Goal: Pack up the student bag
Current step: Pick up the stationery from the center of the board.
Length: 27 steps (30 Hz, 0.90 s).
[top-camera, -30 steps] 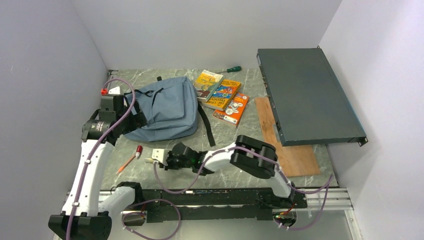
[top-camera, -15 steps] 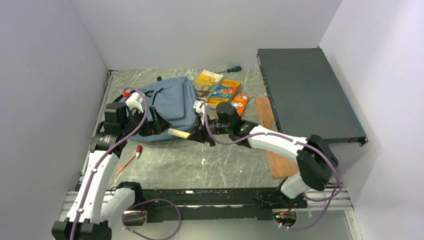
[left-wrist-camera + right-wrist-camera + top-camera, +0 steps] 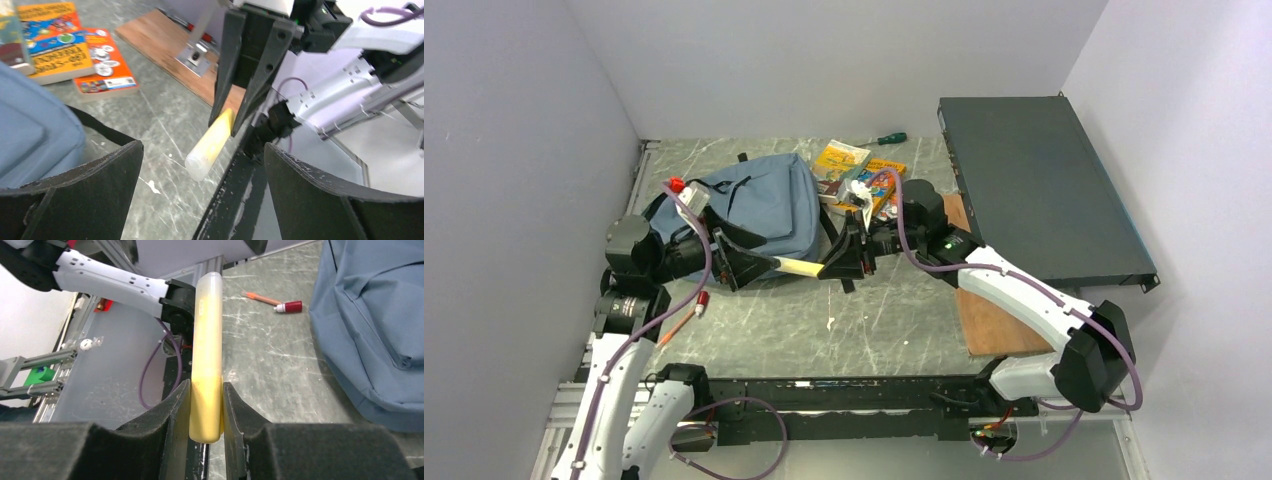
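The grey-blue student bag (image 3: 764, 210) lies at the back left of the table; it also shows in the left wrist view (image 3: 30, 135) and the right wrist view (image 3: 370, 315). My right gripper (image 3: 836, 265) is shut on a yellow cylindrical tube (image 3: 796, 266), held level just in front of the bag and above the table. The right wrist view shows the tube (image 3: 207, 340) pinched between my right gripper's (image 3: 206, 387) pads. My left gripper (image 3: 736, 262) is open and faces the tube's free end. In the left wrist view, the tube (image 3: 212, 140) points between my left gripper's (image 3: 202, 147) fingers, untouched.
Three books (image 3: 869, 185) and a green-handled screwdriver (image 3: 886, 138) lie behind the right arm. A flat dark grey metal box (image 3: 1039, 185) fills the right side, with a wooden board (image 3: 1004, 310) beneath it. An orange pen with red cap (image 3: 686, 312) lies at front left.
My right gripper took the yellow tube from the table's front and carried it up beside the bag. My left gripper swung from the bag to face the tube's end.
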Each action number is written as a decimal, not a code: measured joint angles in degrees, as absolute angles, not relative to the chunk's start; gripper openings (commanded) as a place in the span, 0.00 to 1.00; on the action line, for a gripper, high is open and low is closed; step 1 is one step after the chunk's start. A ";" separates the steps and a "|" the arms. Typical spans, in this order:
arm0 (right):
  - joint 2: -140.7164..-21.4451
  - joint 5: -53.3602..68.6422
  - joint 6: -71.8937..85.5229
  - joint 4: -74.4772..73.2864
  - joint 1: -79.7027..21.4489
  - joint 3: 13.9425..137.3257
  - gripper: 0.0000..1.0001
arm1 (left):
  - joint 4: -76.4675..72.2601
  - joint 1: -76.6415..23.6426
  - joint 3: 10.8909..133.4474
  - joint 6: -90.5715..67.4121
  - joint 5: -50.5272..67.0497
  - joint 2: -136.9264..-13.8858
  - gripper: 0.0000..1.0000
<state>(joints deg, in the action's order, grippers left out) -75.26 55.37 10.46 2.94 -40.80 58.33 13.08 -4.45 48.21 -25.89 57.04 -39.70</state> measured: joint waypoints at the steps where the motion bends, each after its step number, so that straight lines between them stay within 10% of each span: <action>1: -75.05 55.77 10.59 2.92 -40.80 58.61 0.00 | 12.62 -4.73 48.01 -26.30 58.57 -39.97 0.85; 27: -74.11 57.63 11.88 2.28 -40.21 61.95 0.00 | 0.47 -9.50 45.45 -36.25 66.96 -44.97 0.45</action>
<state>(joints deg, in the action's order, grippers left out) -74.11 57.63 11.88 2.28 -40.21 61.95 0.47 -9.50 45.45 -36.25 66.96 -44.97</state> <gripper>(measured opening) 0.280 0.464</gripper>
